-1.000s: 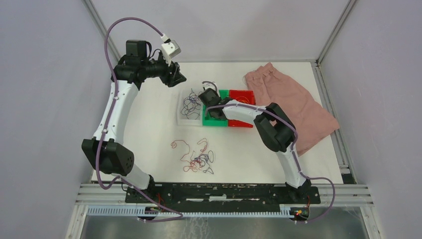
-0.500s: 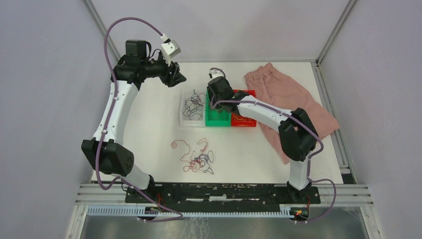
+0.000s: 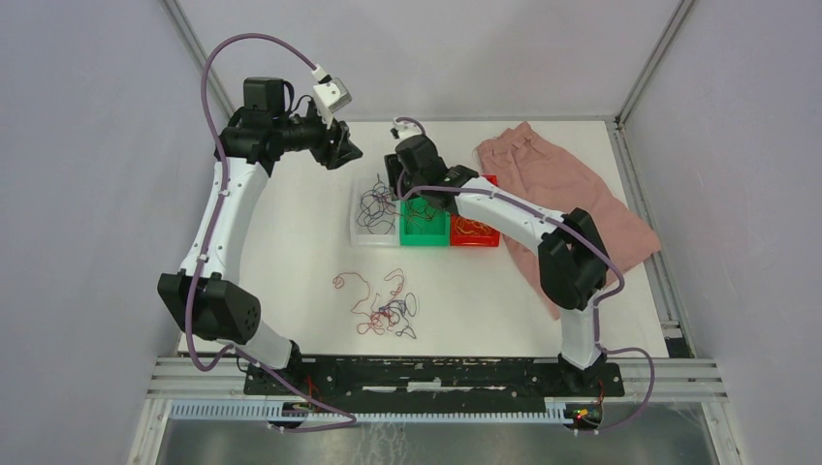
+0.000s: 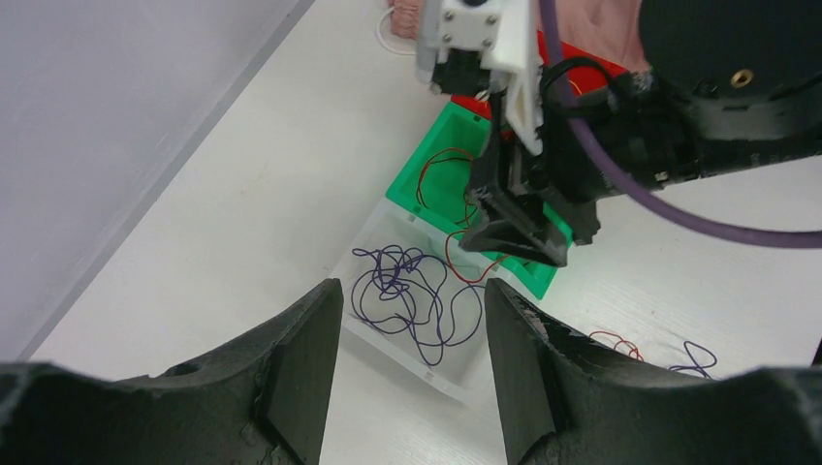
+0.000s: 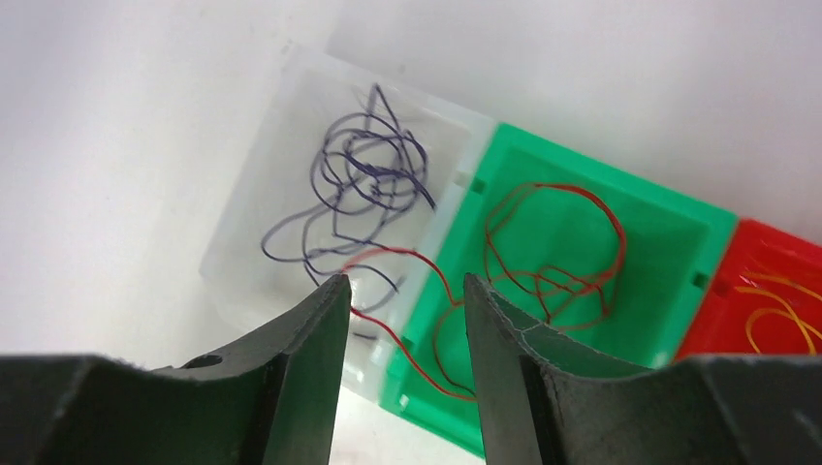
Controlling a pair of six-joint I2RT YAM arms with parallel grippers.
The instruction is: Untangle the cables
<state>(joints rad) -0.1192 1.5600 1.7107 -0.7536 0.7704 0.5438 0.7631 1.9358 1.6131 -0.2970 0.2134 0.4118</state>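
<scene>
Loose cables (image 3: 383, 308), red and dark purple, lie tangled on the white table in front of three small bins. A purple cable (image 5: 363, 179) is coiled in the clear bin (image 5: 242, 252). A red cable (image 5: 553, 252) fills the green bin (image 5: 679, 242), one loop draping over the wall into the clear bin. An orange-yellow cable (image 5: 775, 315) lies in the red bin (image 3: 480, 237). My right gripper (image 5: 404, 286) hovers open over the clear-green wall, the red loop below its fingers. My left gripper (image 4: 412, 291) hangs open and empty, high at the far left, looking down on the clear bin (image 4: 388, 339).
A pink cloth (image 3: 572, 203) is spread at the far right of the table, beside the red bin. Grey walls and an aluminium frame enclose the table on the left, back and right. The right forearm (image 3: 504, 213) stretches over the bins.
My right gripper has opened and moved from over the green bin toward the far left, to the clear-green wall. The left arm has stayed still.
</scene>
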